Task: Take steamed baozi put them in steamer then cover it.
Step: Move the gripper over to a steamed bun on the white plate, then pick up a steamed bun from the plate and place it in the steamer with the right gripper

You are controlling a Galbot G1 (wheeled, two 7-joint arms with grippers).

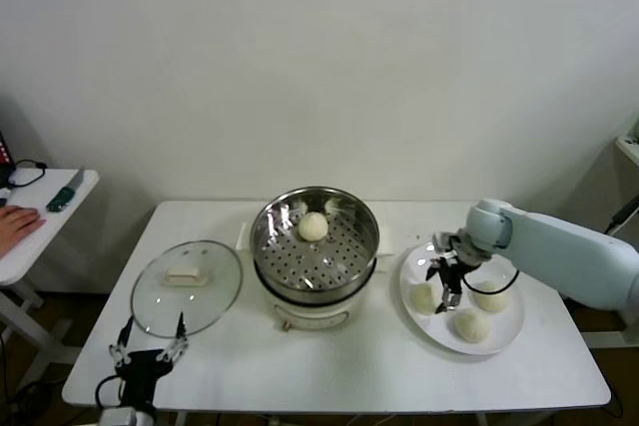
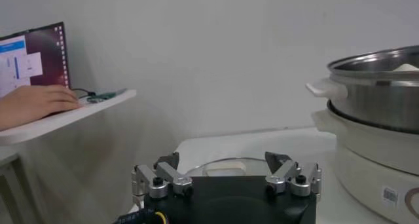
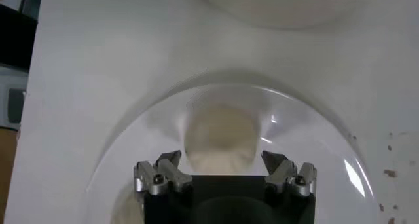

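Observation:
The steel steamer [image 1: 315, 251] stands mid-table on its cream base with one baozi [image 1: 313, 226] on the perforated tray. Three baozi lie on the white plate [image 1: 509, 331]: one [image 1: 422, 297] under my right gripper, one [image 1: 491, 297] to its right, one [image 1: 470, 325] in front. My right gripper [image 1: 444, 281] is open just above the left bun, which shows between its fingers in the right wrist view [image 3: 219, 139]. The glass cover [image 1: 187, 286] lies flat on the table left of the steamer. My left gripper [image 1: 150, 351] is open and empty near the table's front left corner.
A side table [image 1: 40, 221] at the far left holds a person's hand [image 1: 18, 223] and a laptop [image 2: 33, 58]. The steamer's wall [image 2: 380, 107] rises close to the left gripper's right side. The table's front edge runs just below the plate.

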